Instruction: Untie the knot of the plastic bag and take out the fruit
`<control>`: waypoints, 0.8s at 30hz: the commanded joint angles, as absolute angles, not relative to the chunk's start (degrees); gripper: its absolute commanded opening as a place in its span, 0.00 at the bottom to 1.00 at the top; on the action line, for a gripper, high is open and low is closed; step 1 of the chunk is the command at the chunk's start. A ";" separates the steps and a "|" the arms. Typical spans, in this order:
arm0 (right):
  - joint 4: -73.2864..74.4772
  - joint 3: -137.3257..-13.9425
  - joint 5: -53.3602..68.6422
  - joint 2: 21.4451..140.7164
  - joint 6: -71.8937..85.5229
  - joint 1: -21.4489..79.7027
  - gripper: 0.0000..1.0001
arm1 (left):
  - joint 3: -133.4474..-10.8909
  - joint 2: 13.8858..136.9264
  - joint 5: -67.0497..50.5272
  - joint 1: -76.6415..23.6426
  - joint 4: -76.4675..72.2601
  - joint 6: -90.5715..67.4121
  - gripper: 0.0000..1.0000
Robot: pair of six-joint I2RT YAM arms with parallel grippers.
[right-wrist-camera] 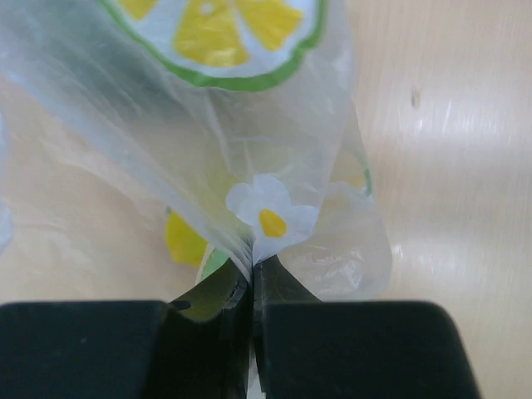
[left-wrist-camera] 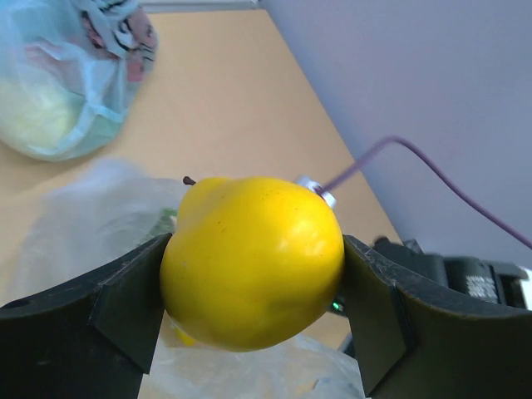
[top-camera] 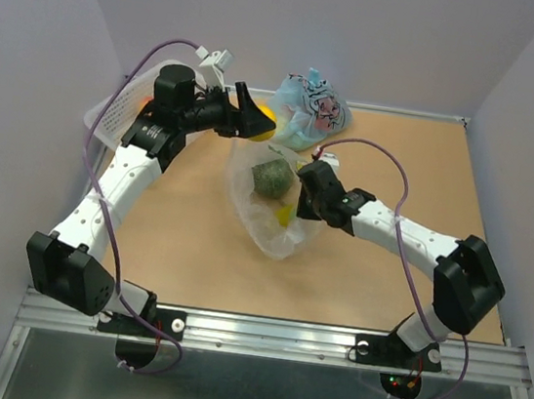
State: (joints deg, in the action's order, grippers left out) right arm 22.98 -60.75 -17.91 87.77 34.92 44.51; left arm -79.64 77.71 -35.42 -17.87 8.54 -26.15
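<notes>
One yellow pear (left-wrist-camera: 253, 262) is outside the plastic bag (top-camera: 266, 224), clamped in your left gripper (top-camera: 249, 114). Its jaws are spread wide around the fruit, with a pad pressing on each side. From overhead, the pear sits just past the bag's far edge. The bag lies slack in the middle of the table (top-camera: 182, 247). Through the film you can see a round green melon (top-camera: 272, 178) and, nearer to you, a small yellow piece (top-camera: 285, 214). Your right gripper (right-wrist-camera: 252, 270) is at the bag's right side, just beside the melon. Its fingers are pressed together and pinch a fold of the clear film, which is printed with a lemon slice and a white flower. A light-blue bag (top-camera: 309, 107) with black cartoon print sits at the far edge of the table, near the pear. A white basket (top-camera: 110, 118) stands at the far left, behind your left arm.
</notes>
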 commanded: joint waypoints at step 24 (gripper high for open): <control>20.83 -53.18 -11.25 82.27 35.24 37.35 0.01 | -81.91 79.35 13.18 -4.51 9.41 -22.15 0.50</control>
State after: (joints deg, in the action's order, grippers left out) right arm 22.06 -55.86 -13.67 86.89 33.56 37.10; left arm -81.03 73.01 0.23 -8.60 11.70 -22.87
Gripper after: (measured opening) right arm 0.015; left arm 0.854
